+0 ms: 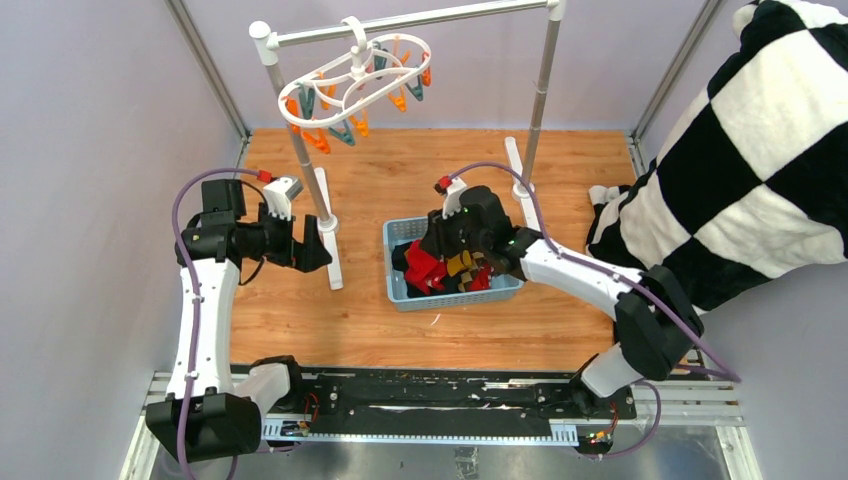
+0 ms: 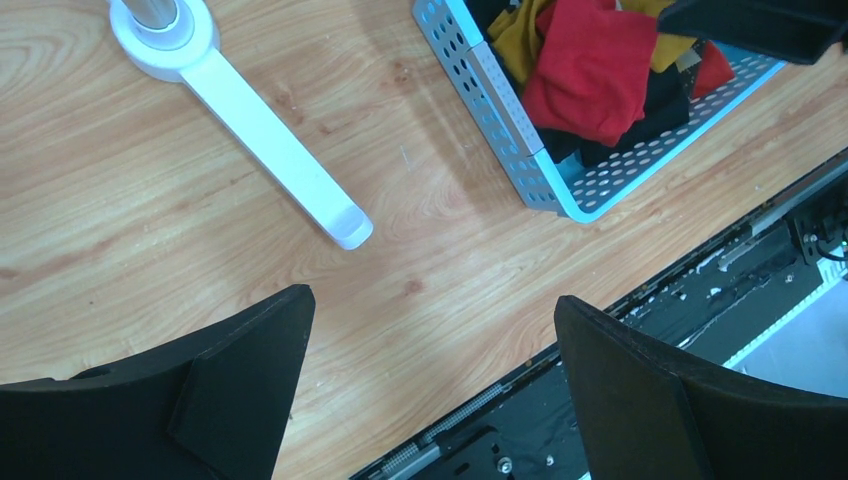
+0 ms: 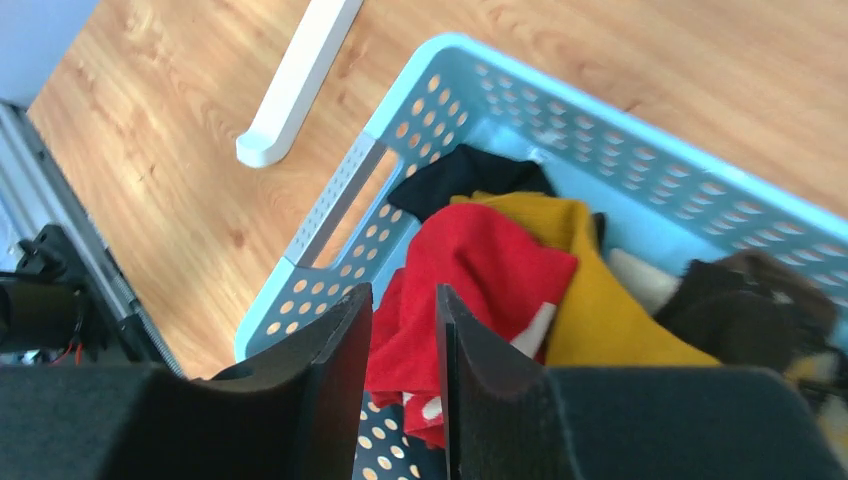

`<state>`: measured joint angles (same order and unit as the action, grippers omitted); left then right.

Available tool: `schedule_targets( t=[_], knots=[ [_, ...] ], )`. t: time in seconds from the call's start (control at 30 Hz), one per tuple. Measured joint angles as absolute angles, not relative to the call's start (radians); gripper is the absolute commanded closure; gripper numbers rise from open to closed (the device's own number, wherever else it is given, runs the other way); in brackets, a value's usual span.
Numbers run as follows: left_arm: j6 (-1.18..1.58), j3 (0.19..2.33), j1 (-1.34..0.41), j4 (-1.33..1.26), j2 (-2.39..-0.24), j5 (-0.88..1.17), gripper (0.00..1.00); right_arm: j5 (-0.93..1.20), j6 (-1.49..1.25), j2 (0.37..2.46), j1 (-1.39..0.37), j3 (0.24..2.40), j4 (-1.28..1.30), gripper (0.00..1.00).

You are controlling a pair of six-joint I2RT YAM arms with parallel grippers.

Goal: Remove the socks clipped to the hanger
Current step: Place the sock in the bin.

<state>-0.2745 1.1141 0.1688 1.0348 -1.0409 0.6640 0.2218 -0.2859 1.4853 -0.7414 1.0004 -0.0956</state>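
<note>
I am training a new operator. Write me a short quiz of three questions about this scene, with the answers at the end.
1. True or false: no sock is clipped to the hanger.
2. Where do the socks lie?
A. on the wooden table
B. in the blue basket
C. on the checkered blanket
3. Fill in the missing word: the gripper that is wide open above bare wood, holding nothing, is the ____ one.

Key:
1. True.
2. B.
3. Left: the left gripper.
</note>
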Motion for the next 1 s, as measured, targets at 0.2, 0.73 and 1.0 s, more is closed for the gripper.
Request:
schedule_targets(
  t=[0.2,0.73,1.0],
  knots=[
    [-0.281,1.114,0.169,1.035,-1.042,0.645,0.00,0.334,-0.317,1.631,-0.741,0.967,-0.167,0.57],
    [-0.188,0.943,0.165,0.760,-1.064,0.509,0.00,0.145,-0.265,1.385,-0.743,0.913,-0.110,0.06],
    [-0.165,0.775,0.108,0.432,-1.181,0.427,0.00,-0.172,-0.229,1.027,-0.552,0.826,-0.023,0.00]
  ],
)
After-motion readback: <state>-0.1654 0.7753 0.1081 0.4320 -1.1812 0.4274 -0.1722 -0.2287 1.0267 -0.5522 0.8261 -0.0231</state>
